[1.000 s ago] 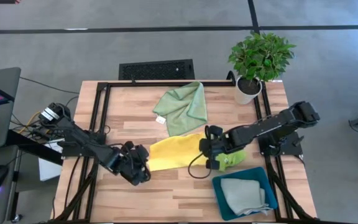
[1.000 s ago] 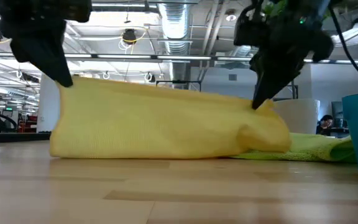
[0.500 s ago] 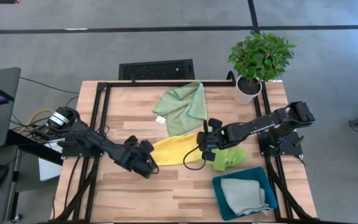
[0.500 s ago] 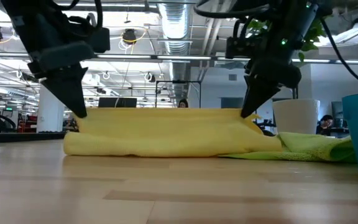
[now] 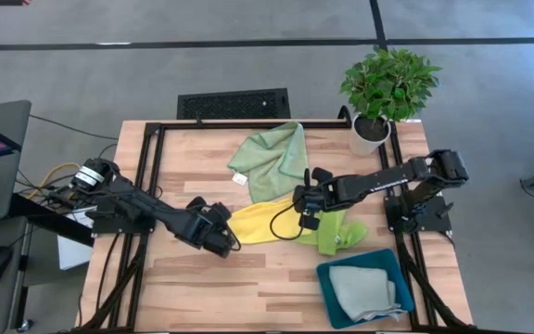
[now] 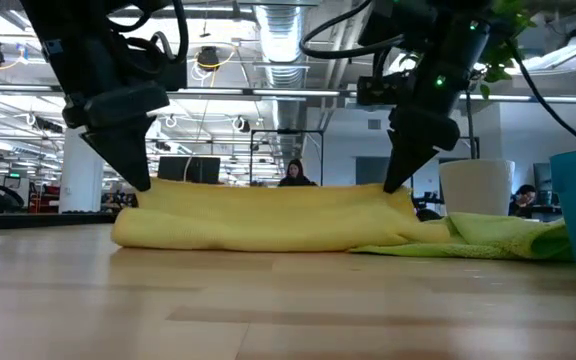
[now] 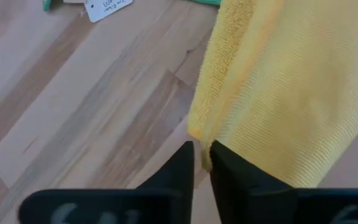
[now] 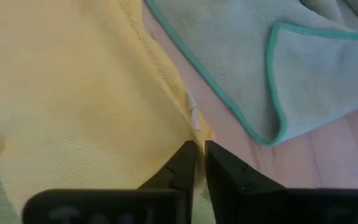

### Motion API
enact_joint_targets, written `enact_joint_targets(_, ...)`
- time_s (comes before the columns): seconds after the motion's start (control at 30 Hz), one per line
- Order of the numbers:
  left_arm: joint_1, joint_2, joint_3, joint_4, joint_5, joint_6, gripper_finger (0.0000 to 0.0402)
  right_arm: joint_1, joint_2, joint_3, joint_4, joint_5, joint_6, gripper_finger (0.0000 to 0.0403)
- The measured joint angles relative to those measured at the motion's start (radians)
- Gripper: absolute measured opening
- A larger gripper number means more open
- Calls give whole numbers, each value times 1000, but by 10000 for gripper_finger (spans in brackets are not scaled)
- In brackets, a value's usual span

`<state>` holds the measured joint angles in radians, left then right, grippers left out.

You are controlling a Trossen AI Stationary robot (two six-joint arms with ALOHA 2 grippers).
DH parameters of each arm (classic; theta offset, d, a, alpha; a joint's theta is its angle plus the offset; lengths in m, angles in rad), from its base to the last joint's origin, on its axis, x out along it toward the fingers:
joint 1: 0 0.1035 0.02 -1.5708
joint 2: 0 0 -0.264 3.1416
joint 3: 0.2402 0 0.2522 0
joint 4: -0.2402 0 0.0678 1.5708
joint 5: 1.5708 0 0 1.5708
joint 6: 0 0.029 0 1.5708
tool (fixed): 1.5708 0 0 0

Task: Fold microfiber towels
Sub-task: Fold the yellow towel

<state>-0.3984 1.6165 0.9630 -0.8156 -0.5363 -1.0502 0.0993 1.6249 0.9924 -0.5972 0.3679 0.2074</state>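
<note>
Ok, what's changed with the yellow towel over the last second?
Both tools carried the yellow towel's near edge away from the front of the table and lowered it, so it now lies folded and flatter. The left tool and right tool sit at its far corners, fingers slightly parted. The sage green towel and teal tray haven't moved.

Both arms reach inward, low over mid-table. Left gripper (image 5: 222, 237) and right gripper (image 5: 304, 206) point down, fingers nearly together.

Between the left pincer (image 5: 219, 239) and right pincer (image 5: 301, 210) lies one towel (image 5: 260, 224), another (image 5: 272, 160) behind it.
</note>
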Motion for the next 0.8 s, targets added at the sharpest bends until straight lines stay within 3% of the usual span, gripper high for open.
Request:
enact_joint_targets(0.4, 8, 0, 0, 3, -24, 64, 155, -6, 0, 0, 55, -3, -53, 178)
enact_joint_targets(0.57, -13, 0, 11, 3, 1, 83, 167, 6, 0, 0, 111, -53, -69, 206)
enact_joint_targets(0.8, -138, 0, 34, 96, -19, 258, 163, 70, 0, 0, 185, -109, -179, 214)
